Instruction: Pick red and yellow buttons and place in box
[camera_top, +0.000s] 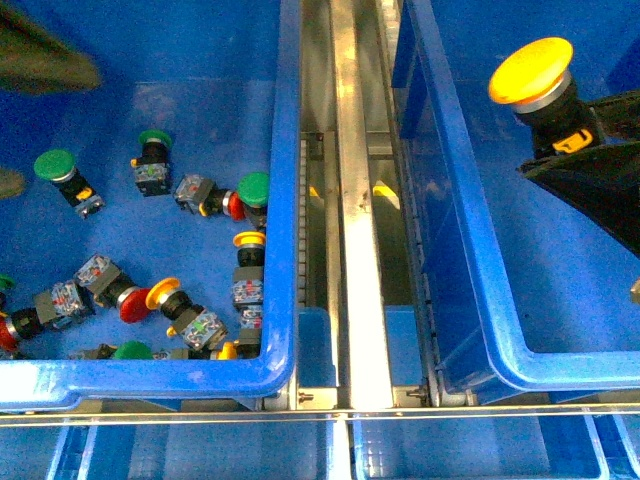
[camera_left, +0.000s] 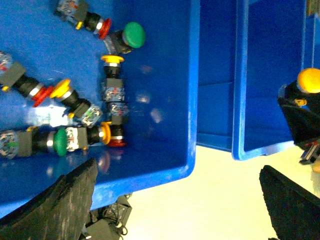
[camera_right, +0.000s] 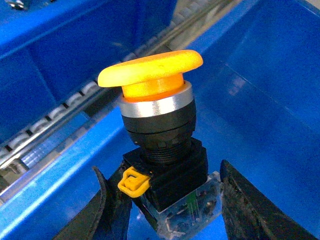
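Observation:
My right gripper (camera_top: 566, 140) is shut on the black body of a yellow button (camera_top: 532, 72) and holds it cap up over the right-hand blue box (camera_top: 470, 260). The right wrist view shows the yellow button (camera_right: 152, 75) close up between the gripper's (camera_right: 170, 200) two fingers. More yellow buttons (camera_top: 249, 240) and red buttons (camera_top: 132, 305) lie on their sides in the left blue crate (camera_top: 285, 200). My left gripper (camera_left: 175, 210) is open and empty, over the near corner of that crate. Its wrist view shows a yellow button (camera_left: 112, 60) and a red one (camera_left: 42, 95).
Green-capped buttons (camera_top: 54, 164) lie among the others in the left crate. A metal rail (camera_top: 355, 250) runs between the two crates. Shallow blue trays (camera_top: 200, 450) sit below the front rims. A blurred dark shape (camera_top: 40, 55) hangs over the left crate's far side.

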